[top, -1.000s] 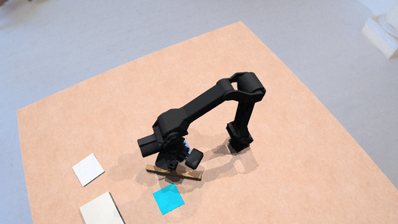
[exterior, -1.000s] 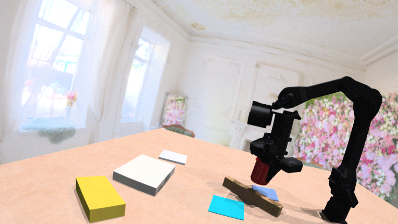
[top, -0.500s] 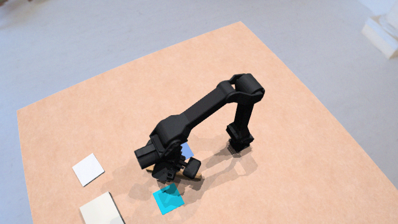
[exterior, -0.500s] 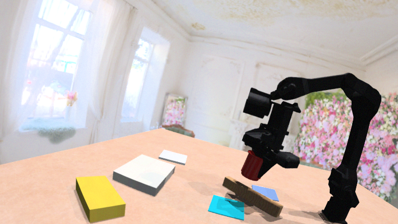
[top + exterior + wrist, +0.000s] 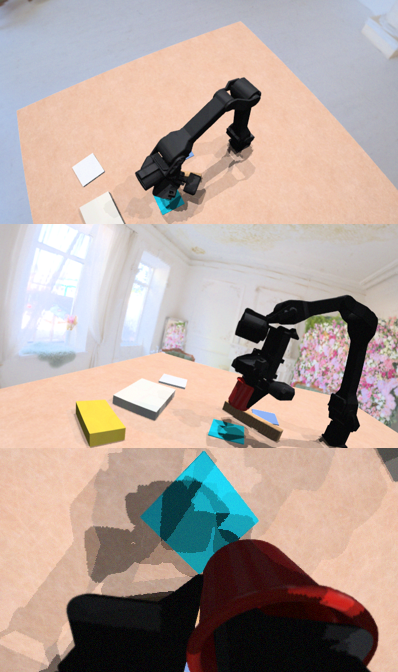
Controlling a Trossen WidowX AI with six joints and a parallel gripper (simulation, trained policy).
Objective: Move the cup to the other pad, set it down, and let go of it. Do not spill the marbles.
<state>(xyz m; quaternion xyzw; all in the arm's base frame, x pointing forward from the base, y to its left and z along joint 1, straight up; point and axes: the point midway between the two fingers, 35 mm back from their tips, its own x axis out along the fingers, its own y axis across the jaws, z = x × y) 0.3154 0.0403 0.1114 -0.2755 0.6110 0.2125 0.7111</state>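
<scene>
While the black two-fingered hand (image 5: 248,390) (image 5: 207,581) pinched its wall, nearly closed, the red round cup (image 5: 240,394) (image 5: 260,568) leaned above the surface (image 5: 166,91) (image 5: 195,396) (image 5: 40,493), short of the square cyan pad (image 5: 166,207) (image 5: 212,428) (image 5: 200,513).
</scene>
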